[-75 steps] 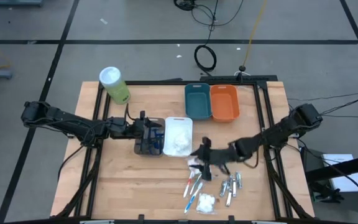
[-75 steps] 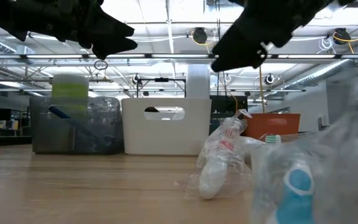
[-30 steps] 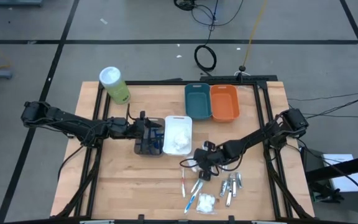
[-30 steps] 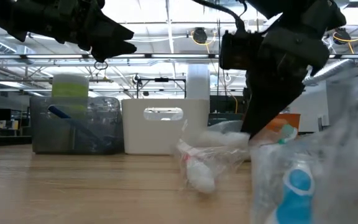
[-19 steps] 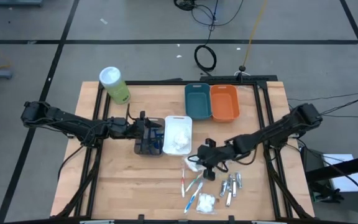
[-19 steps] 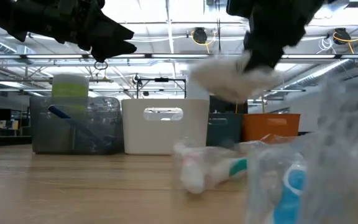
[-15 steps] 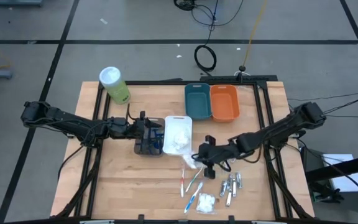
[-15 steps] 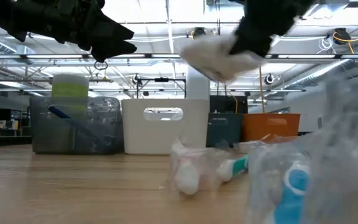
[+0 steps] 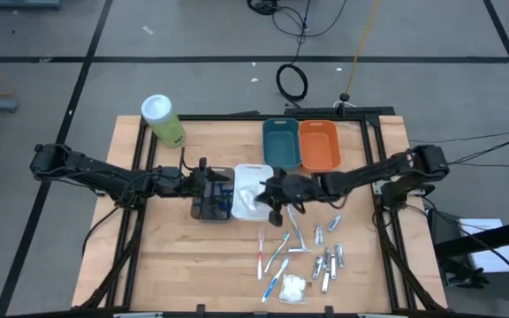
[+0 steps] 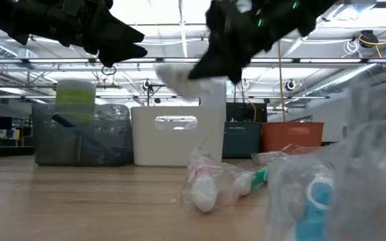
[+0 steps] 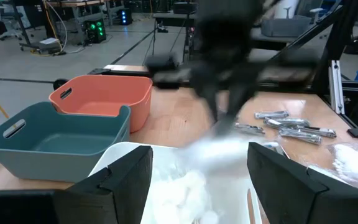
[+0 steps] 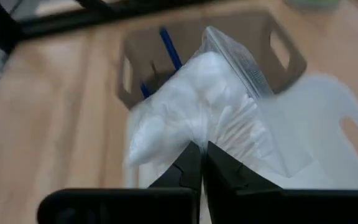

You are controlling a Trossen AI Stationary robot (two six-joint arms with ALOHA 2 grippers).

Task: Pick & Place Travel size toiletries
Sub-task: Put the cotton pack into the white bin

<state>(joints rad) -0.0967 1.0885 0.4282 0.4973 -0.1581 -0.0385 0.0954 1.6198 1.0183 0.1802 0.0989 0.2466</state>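
Observation:
My right gripper (image 9: 272,193) hangs over the right edge of the white bin (image 9: 239,174), shut on a clear packet of white pads (image 12: 197,106) that also shows in the low view (image 10: 179,80). More white pads lie inside the white bin. My left gripper (image 11: 197,186) stands open above the dark see-through bin (image 9: 203,212), beside the white bin, with nothing between its fingers. Toothbrushes (image 9: 272,258), small silvery tubes (image 9: 330,261) and another white packet (image 9: 292,287) lie flat on the table's near part. My right gripper pinches the packet's gathered clear wrap (image 12: 199,140) between its two shut fingers (image 12: 185,163). The packet stands out beyond the fingertips, lifted clear of the table and above the white bin. How far back it reaches between the fingers does not show.
A teal bin (image 9: 281,143) and an orange bin (image 9: 319,146) stand side by side at the far edge. A green canister with a white lid (image 9: 163,120) stands at the far left corner. A wrapped toothbrush (image 10: 210,184) lies close before the low camera.
My right gripper has risen from the toiletries on the table with the white packet and carried it toward the table's far left, over the white bin. The packet, on the table a second ago, now hangs clear in the air.

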